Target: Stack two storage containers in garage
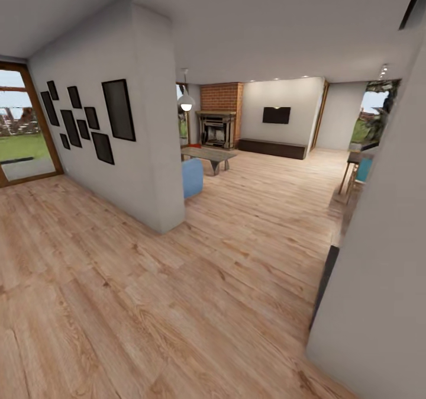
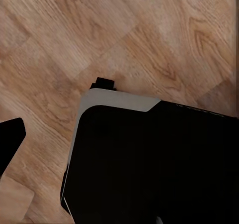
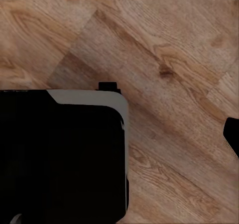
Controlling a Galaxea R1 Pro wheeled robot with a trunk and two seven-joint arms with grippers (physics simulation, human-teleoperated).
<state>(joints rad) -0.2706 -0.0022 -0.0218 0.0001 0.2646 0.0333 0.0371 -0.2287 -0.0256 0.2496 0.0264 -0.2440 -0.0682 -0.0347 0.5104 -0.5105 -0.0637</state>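
Wood plank floor fills the lower half of the head view, running up toward the living room at upper centre, where the brick fireplace, black TV and low dark cabinet stand against the far wall. A white partition wall hung with dark frames takes up the left, and a blue seat and low table sit just past its corner. A small red sliver shows on the floor beside the table; it may be one of the containers, but it is too small to tell.

Judging by this, the robot is on its way in to fetch the first bin. Both wrist views look straight down at planks and the robot's dark base, which suggests the arms hang tucked at the sides for driving. Whether either pincer is open or closed cannot be told.
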